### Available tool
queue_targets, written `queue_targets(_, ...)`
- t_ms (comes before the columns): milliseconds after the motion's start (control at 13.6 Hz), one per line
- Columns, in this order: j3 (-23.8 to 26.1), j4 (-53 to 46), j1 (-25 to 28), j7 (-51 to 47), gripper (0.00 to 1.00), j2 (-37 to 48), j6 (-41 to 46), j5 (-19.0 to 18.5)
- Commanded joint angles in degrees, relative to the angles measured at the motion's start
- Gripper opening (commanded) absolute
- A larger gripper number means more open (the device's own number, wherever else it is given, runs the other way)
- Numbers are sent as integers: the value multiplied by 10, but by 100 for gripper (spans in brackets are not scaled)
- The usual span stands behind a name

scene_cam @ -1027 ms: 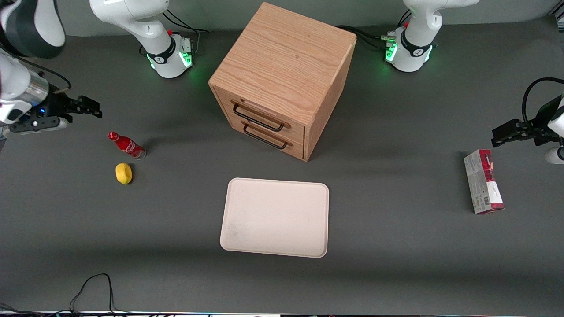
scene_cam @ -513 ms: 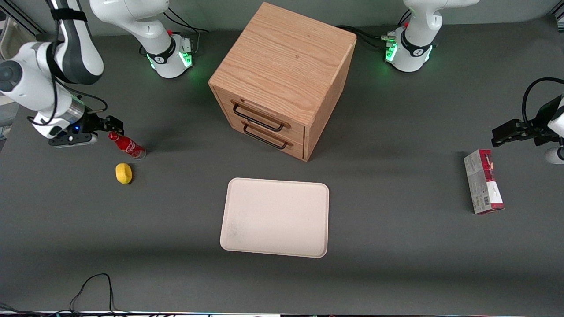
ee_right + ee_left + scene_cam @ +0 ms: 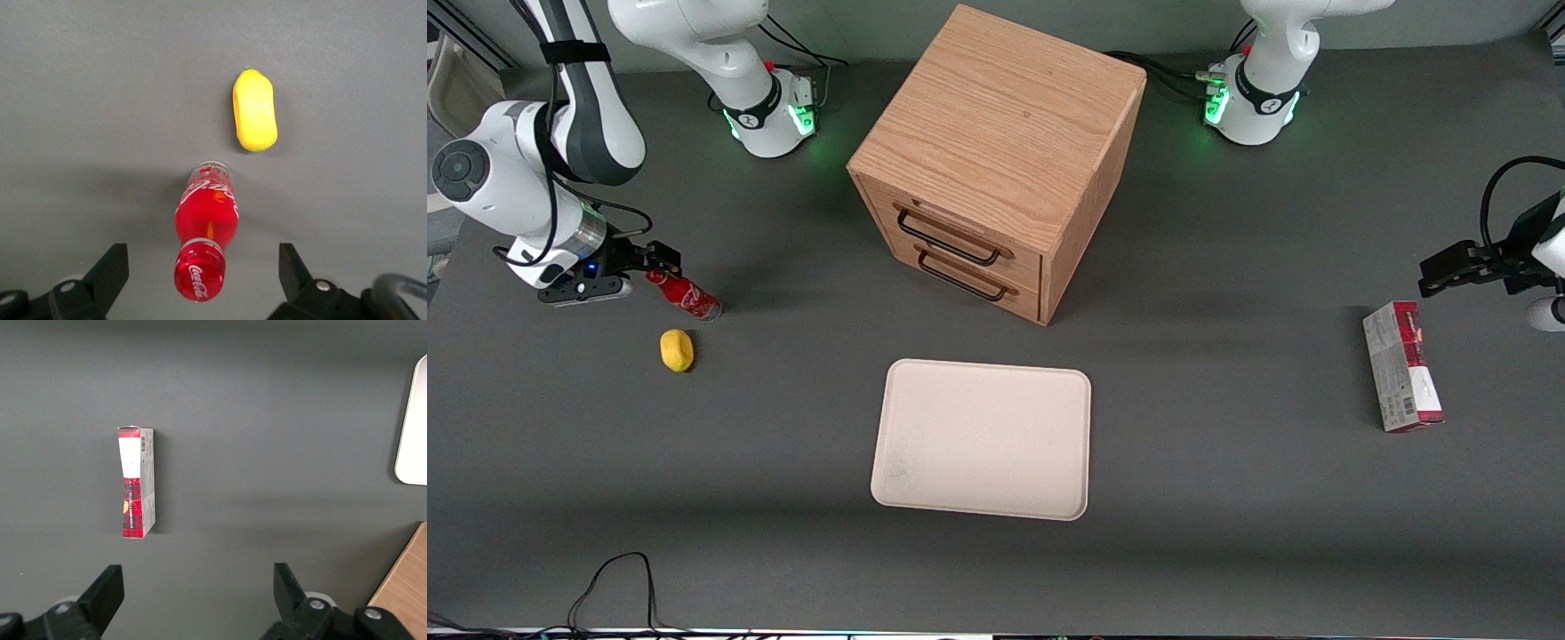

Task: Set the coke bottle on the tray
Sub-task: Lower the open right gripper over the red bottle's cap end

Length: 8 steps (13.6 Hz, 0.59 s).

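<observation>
Toward the working arm's end of the desk [image 3: 1227, 533], seen from the front, the gripper [image 3: 660, 260] hangs low over the cap end of the coke bottle [image 3: 685, 295], which stands on the desk, leaning as the camera sees it. Its fingers [image 3: 665, 253] show as a dark cluster just above the cap, and from this side I can't make out their spread. A small yellow lump [image 3: 677, 349] sits near the bottle, nearer the front camera than the fingers. The tray [image 3: 983, 438] lies well apart from them, out in the middle of the desk and in front of the wooden cabinet [image 3: 996, 160]. A red-and-grey carton [image 3: 1401, 365] lies at the parked arm's end.

From the right wrist, the fingers [image 3: 110, 270] are spread wide, one on each side of the bottle [image 3: 205, 223], with clear desk [image 3: 80, 100] between each tip and the red cap, touching nothing. The yellow lump [image 3: 254, 111] lies just past the bottle's base, apart from it.

From the left wrist, the carton [image 3: 137, 482] lies flat on the desk, with a corner of the tray [image 3: 413, 427] and an edge of the cabinet [image 3: 403, 587] showing.
</observation>
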State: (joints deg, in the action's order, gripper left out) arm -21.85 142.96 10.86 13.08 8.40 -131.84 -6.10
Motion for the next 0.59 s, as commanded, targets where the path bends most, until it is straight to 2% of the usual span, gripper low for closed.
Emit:
queue_targets(0, -11, 13, 5, 12, 100, 10, -14, -9)
queue_targets(147, -12, 18, 5, 14, 99, 14, -14, -8)
queue_targets(220, -12, 18, 5, 14, 91, 14, -13, -9)
queue_targets(293, -12, 18, 5, 14, 60, 14, -14, -9)
queue_targets(367, -12, 18, 5, 14, 14, 14, -14, -9)
queue_targets(440, -12, 18, 5, 14, 0, 14, -13, -9)
queue_targets(513, -12, 18, 5, 14, 0, 14, -13, -9)
